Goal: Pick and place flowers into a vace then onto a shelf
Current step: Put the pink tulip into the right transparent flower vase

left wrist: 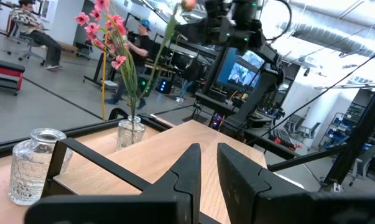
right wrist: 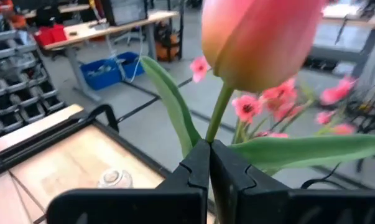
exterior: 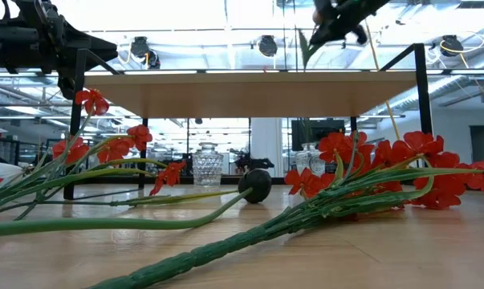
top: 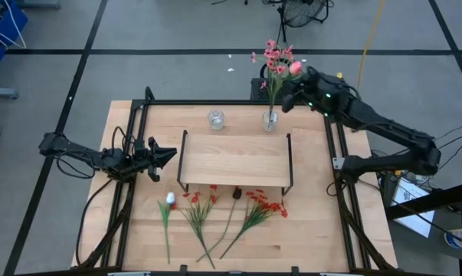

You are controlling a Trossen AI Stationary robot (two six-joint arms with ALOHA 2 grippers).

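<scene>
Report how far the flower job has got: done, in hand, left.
Done: a pink spray stands in the right vase. In hand: the right gripper is shut on a pink tulip above that vase. Left: four stems lie on the table, the second vase is empty, the shelf bare. The left gripper waits beside the shelf.

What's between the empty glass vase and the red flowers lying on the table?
The shelf. In the high view it stands between the empty glass vase and the red flowers.
</scene>
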